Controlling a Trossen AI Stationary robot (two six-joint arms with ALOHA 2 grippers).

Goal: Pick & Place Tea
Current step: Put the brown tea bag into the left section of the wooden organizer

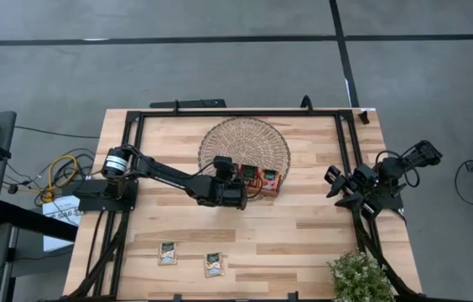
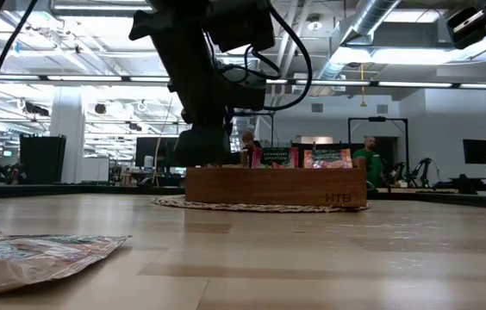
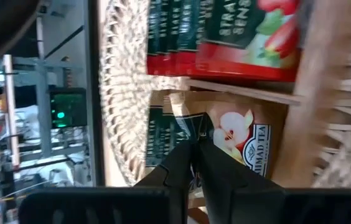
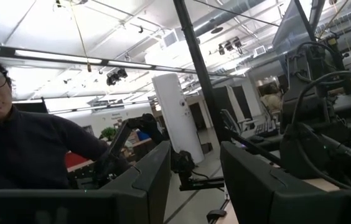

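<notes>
We see the left gripper (image 3: 192,163) over the tray (image 1: 263,179) on the woven mat (image 1: 245,138), its fingers (image 3: 216,174) pinching the top edge of a cream sachet (image 3: 241,134). That sachet shows a pale apple picture and the letters "MAD TEA". Just past the fingertips, beyond a thin wooden divider, stand red sachets (image 3: 238,37) with strawberries and white lettering we cannot fully read. In the low view the tray bears "HTB" on its front. Two more cream sachets (image 1: 167,252) (image 1: 214,264) lie flat on the surface (image 1: 304,226), well apart from the fingers, toward its near edge. The right gripper (image 4: 191,180) waits at the surface's right edge, its fingers spread and empty.
</notes>
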